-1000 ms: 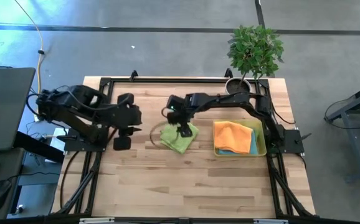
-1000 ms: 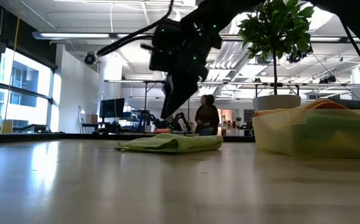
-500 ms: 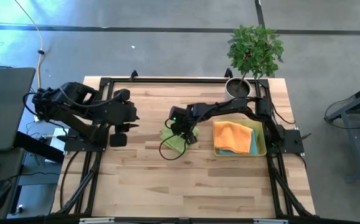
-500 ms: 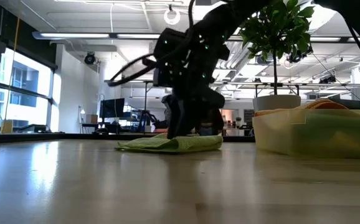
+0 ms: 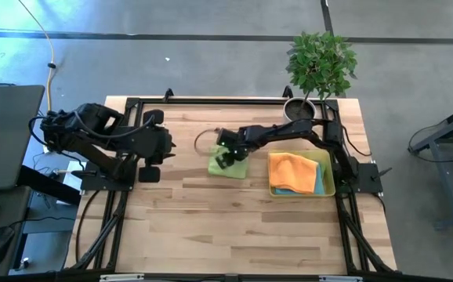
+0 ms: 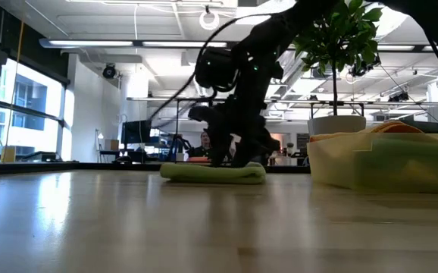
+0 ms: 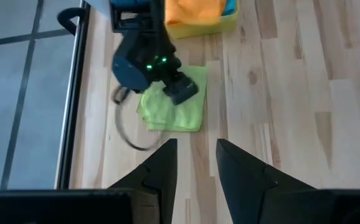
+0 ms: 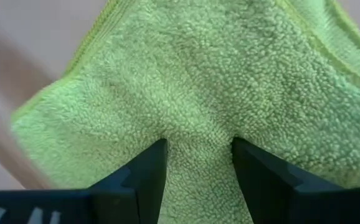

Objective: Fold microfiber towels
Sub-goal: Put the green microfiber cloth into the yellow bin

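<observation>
A lime green towel (image 5: 236, 169) lies folded into a small thick rectangle on the wooden table, left of the yellow bin (image 5: 331, 188). It also shows in the low view (image 6: 196, 173), the left wrist view (image 7: 189, 115) and the right wrist view (image 8: 198, 74). My right gripper (image 5: 226, 159) stands on it from above, fingers apart (image 8: 198, 146). My left gripper (image 7: 195, 144) is open and empty near the table's left side (image 5: 166, 147). An orange towel (image 5: 293, 168) lies in the bin on a teal one (image 5: 287, 190). My right gripper sets both fingertips (image 8: 152, 165) down on the top of the folded towel (image 8: 198, 127), near its middle. The fingers point down from above and sink a little into the pile, with cloth between them. The towel lies flat on the table.
The bin (image 6: 340, 163) stands right of the towel. A white plant pot (image 5: 298, 110) with a green plant stands at the far right corner. A dark cable loop (image 5: 201, 141) hangs beside the right wrist. Bare tabletop lies toward the near edge.
My right gripper has dipped toward the near edge, then gone toward the far edge. The towel's near part has folded over, and the towel is now smaller, thicker and squarer. My left gripper has barely moved.
</observation>
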Available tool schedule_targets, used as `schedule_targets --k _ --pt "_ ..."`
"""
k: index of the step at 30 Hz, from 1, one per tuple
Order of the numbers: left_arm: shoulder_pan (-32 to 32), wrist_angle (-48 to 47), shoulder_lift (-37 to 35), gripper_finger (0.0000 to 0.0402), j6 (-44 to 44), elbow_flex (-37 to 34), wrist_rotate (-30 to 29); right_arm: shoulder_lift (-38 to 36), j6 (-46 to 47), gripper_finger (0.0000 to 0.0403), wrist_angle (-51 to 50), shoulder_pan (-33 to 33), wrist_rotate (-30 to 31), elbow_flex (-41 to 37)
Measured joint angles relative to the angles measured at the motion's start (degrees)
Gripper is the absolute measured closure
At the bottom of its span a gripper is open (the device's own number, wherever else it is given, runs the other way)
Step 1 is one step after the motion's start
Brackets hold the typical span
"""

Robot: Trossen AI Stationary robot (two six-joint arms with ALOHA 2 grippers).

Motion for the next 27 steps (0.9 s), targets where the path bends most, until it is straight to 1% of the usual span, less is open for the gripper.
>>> schedule_targets --k 1,2,5,8,10,12,13,16,20,22,27 --pt "-0.02 0.00 0.00 0.0300 0.02 0.00 0.00 0.00 3.51 0.0226 0.31 -0.25 -0.94 0.00" --pt "-0.02 0.00 0.00 0.0300 0.34 0.00 0.00 -0.20 4.76 0.0226 1.05 -0.59 -2.08 -0.02" --pt "-0.02 0.02 0.00 0.0300 0.46 0.00 0.00 -0.65 2.98 0.0226 2.35 -1.21 -3.21 1.41" --pt "-0.02 0.01 0.00 0.0300 0.45 0.00 0.00 -2.46 -4.26 0.0226 1.33 -1.46 -1.36 5.93" --pt "0.00 0.02 0.02 0.0300 0.45 0.00 0.00 -2.94 -10.97 0.0226 0.19 -1.71 1.73 8.54" --pt "-0.02 0.00 0.00 0.0300 0.44 0.00 -0.01 -2.41 -17.71 0.0226 -0.73 -2.60 3.60 9.62" --pt "-0.02 0.01 -0.04 0.0300 0.45 0.00 -0.03 -2.23 -20.83 0.0226 -0.54 -3.13 3.34 9.76" --pt "-0.02 0.00 -0.09 0.0300 0.43 0.00 -0.25 -2.25 -27.82 0.0226 2.16 -5.24 -1.92 9.54" --pt "-0.02 0.00 -0.09 0.0300 0.39 0.00 -0.39 -1.48 -33.66 0.0226 0.62 -8.26 -7.31 7.82" --pt "-0.02 0.02 -0.09 0.0300 0.43 0.00 -0.39 -1.64 -35.20 0.0226 0.74 -9.47 -8.41 7.29" --pt "-0.02 0.00 -0.09 0.0300 0.43 0.00 -0.49 -1.70 -38.57 0.0226 2.31 -11.16 -8.44 4.25"
